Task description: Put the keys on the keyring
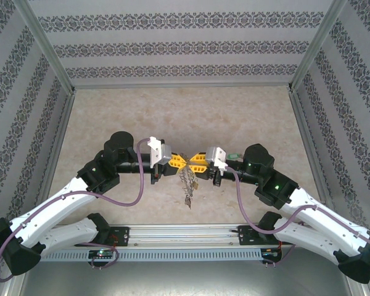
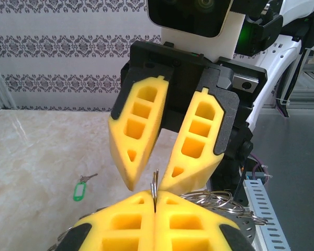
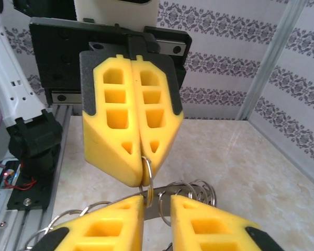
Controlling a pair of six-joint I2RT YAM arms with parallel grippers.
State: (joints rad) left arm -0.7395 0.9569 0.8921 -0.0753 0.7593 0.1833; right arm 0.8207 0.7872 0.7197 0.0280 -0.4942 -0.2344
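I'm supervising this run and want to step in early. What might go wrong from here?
The left gripper pinches the keyring only at its fingertips; its hanging weight could twist it loose.
The right gripper stands slightly open around the same ring; closing off-centre might knock it free.
The green key lies apart on the table and may get left off.

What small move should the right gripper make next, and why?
Probably close the right gripper on the keyring. The left gripper is shut on the ring's wire, while the right fingers stand apart on either side of it, so a second grip seems needed to steady it.
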